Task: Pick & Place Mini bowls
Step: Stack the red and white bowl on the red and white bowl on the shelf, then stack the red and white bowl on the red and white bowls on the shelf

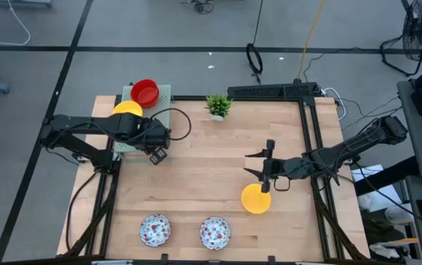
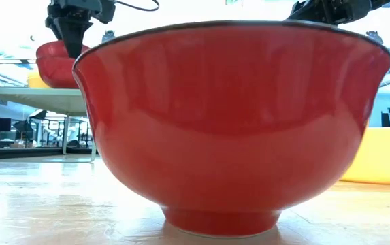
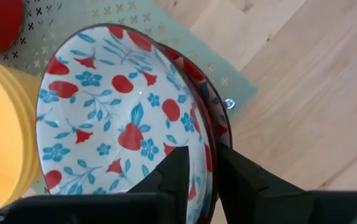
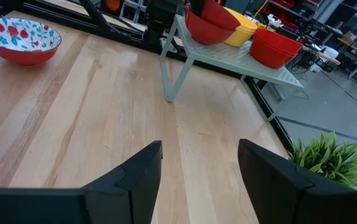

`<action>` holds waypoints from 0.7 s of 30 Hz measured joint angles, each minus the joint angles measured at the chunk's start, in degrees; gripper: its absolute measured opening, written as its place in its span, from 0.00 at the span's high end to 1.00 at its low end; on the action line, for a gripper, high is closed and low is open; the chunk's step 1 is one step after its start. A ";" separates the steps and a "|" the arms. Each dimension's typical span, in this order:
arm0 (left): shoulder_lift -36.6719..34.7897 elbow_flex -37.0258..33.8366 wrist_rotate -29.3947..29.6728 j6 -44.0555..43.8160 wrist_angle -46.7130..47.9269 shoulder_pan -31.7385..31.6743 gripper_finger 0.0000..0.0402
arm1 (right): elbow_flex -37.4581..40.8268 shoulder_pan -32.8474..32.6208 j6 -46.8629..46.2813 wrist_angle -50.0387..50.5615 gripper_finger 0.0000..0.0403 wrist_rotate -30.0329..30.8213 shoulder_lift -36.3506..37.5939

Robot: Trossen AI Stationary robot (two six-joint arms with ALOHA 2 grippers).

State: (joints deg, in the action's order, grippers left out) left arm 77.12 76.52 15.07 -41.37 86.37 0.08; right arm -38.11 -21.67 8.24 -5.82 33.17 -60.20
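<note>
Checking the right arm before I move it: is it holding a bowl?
No. In the right wrist view the right gripper has its fingers spread with only bare table between them.

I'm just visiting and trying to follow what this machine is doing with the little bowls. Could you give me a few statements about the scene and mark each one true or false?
1. The left gripper has its fingers on either side of the rim of a floral bowl on the raised rack. True.
2. The right gripper is carrying a yellow bowl. False: its fingers are open and empty, and the yellow bowl sits on the table beside it.
3. Two floral bowls sit near the table's front edge. True.
4. The potted plant stands on the rack. False: it stands on the table, by its back edge.
5. A plain red bowl is on the rack. True.
</note>
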 joint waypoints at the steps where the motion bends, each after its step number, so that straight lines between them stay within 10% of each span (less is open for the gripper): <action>1: 0.00 0.23 -0.02 -0.46 0.03 0.00 0.81 | 0.00 0.00 0.01 0.00 0.51 0.00 0.00; 21: 0.00 9.28 -9.18 -0.91 -11.40 0.44 0.80 | 0.00 -0.02 0.05 0.04 0.51 -0.02 0.00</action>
State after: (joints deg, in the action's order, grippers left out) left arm 77.12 85.80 5.89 -42.28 74.97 0.51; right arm -38.11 -21.69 8.29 -5.78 33.15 -60.20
